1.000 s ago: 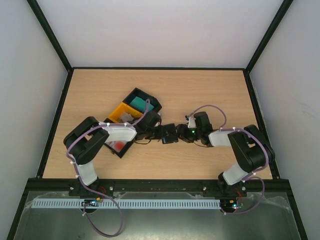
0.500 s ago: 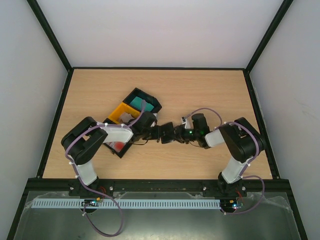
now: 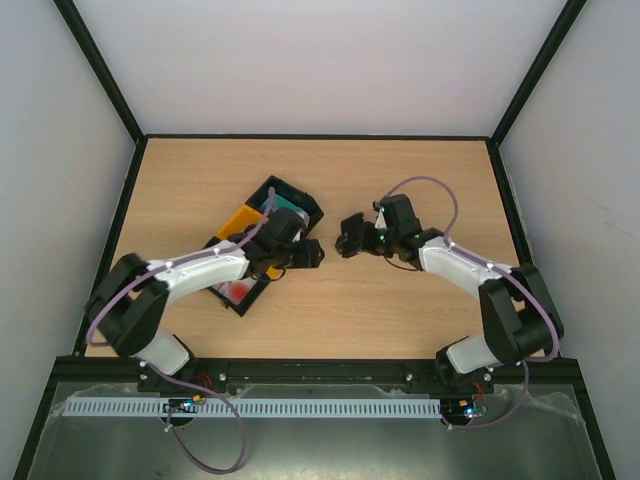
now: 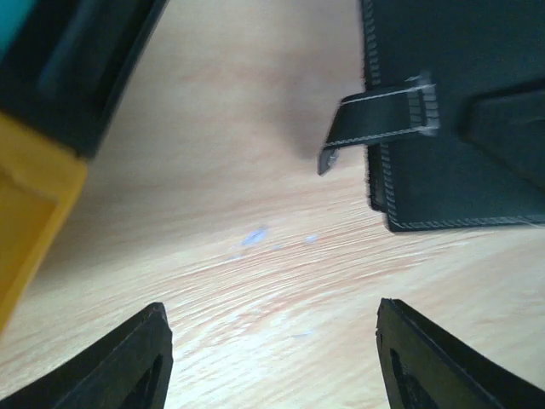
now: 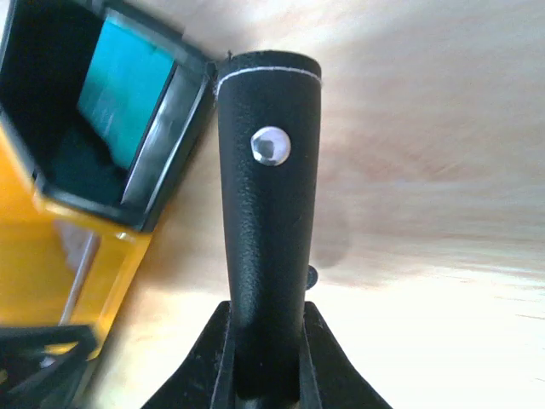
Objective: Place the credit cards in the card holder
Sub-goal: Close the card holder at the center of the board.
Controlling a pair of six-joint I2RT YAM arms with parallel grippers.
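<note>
**Card holder clenched in my right gripper, my left gripper released beside it**

My right gripper (image 5: 266,345) is clamped on the folded black card holder (image 5: 269,204). I hold it edge-on, with its silver snap stud (image 5: 271,146) facing my wrist camera. My left gripper (image 4: 272,328) is spread wide with nothing between its fingers, low over the bare wooden worktop (image 4: 221,213). From there the card holder sits at two o'clock, its short strap (image 4: 379,119) reaching toward nine o'clock. Seen from above, my two grippers are near each other but apart at mid-worktop, the left at eight o'clock of the right. The credit cards lie in trays at ten o'clock of my right gripper. A teal stack (image 5: 128,89) sits in a black tray (image 5: 170,115) that adjoins a yellow tray (image 5: 43,264). A red-and-white stack (image 3: 238,291) lies at the row's near end.
</note>
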